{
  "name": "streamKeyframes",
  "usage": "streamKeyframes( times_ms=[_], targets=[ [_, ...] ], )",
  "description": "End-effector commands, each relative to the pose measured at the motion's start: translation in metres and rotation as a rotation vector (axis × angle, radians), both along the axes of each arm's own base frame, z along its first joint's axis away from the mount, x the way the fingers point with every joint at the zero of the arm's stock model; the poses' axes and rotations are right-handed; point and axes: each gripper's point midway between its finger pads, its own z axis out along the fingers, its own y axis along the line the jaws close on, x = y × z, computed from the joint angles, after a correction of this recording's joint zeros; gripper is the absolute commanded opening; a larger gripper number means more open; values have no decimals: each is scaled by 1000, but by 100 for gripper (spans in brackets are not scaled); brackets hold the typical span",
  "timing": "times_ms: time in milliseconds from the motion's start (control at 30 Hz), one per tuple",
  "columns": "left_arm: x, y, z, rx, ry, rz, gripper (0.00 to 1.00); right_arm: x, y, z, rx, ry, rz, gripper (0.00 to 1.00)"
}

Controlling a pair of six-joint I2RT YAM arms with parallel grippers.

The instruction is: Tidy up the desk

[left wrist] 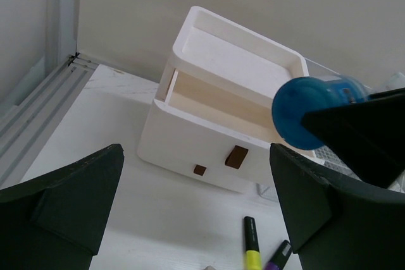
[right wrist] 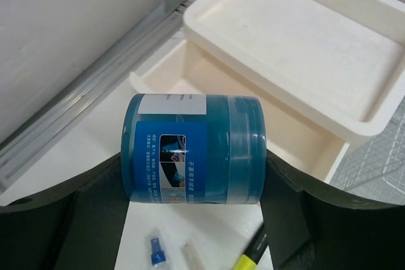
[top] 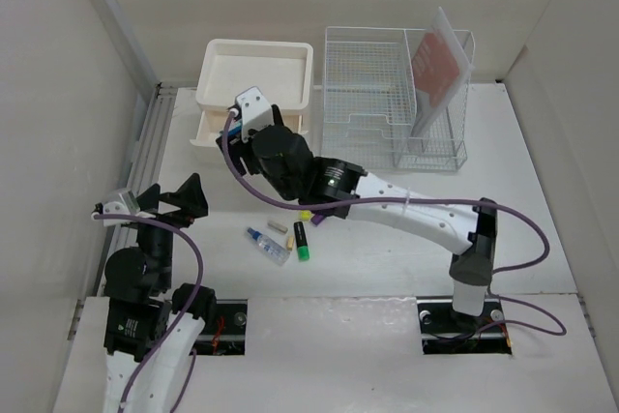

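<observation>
The white desk (top: 387,258) carries a cream drawer box (top: 256,74) at the back, its drawer (right wrist: 209,86) pulled out. My right gripper (right wrist: 193,165) is shut on a blue cylindrical jar (right wrist: 193,150) lying sideways, held just above and in front of the drawer. The left wrist view shows the same jar (left wrist: 310,112) beside the box (left wrist: 221,86). My left gripper (top: 179,200) stands open with nothing between its fingers, high at the left, facing the box. In the top view the right gripper (top: 240,123) hides the jar.
A small spray bottle (top: 266,244), a cream eraser-like piece (top: 278,226) and highlighters (top: 302,239) lie mid-desk under the right arm. A white wire-mesh rack (top: 372,94) holding a red booklet (top: 430,65) stands at the back right. A grey rail (top: 140,162) runs along the left edge.
</observation>
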Motion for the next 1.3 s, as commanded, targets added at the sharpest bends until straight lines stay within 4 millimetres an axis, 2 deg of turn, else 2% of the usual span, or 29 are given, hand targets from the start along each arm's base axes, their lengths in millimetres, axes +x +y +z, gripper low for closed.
streamKeyframes(
  times_ms=[0, 67, 100, 133, 200, 233, 300, 467, 567, 633, 667, 767, 833, 1067, 1133, 1267],
  targets=[
    [-4, 2, 9, -16, -41, 4, 100, 27, -7, 38, 162, -50, -198, 0],
    [-4, 2, 7, -14, -33, 4, 100, 33, -7, 34, 159, -55, -244, 0],
    [-4, 1, 7, -23, -33, 3, 100, 34, -3, 40, 185, -54, -245, 0],
    [-4, 1, 7, -23, -33, 3, 100, 39, 3, 30, 168, -52, -259, 0],
    [-6, 2, 9, -25, -43, 2, 100, 46, 4, 36, 188, -59, -279, 0],
    [-6, 3, 9, -27, -43, 11, 100, 49, 7, 30, 189, -53, -296, 0],
    [-6, 3, 9, -27, -43, 12, 100, 61, 0, 34, 201, -59, -327, 0],
    [-6, 3, 9, -27, -43, 12, 100, 80, 0, 14, 187, -46, -368, 0],
    [-6, 3, 9, -27, -43, 12, 100, 85, -1, 18, 207, -45, -378, 0],
    [-6, 3, 9, -27, -43, 12, 100, 93, 0, 10, 207, -39, -391, 0],
    [-6, 3, 9, -27, -43, 12, 100, 93, 0, 14, 216, -41, -391, 0],
    [-6, 3, 9, -27, -43, 12, 100, 100, 1, 4, 221, 0, -389, 0],
    [-6, 5, 9, -29, -43, 20, 100, 102, 6, -14, 217, 55, -380, 0],
    [-8, 6, 10, -31, -52, 20, 100, 99, 9, -30, 256, 138, -394, 0],
    [-8, 6, 10, -31, -52, 20, 100, 99, 8, -31, 269, 147, -408, 0],
    [-8, 6, 10, -31, -52, 20, 100, 109, 3, -49, 251, 148, -468, 0]
  ],
)
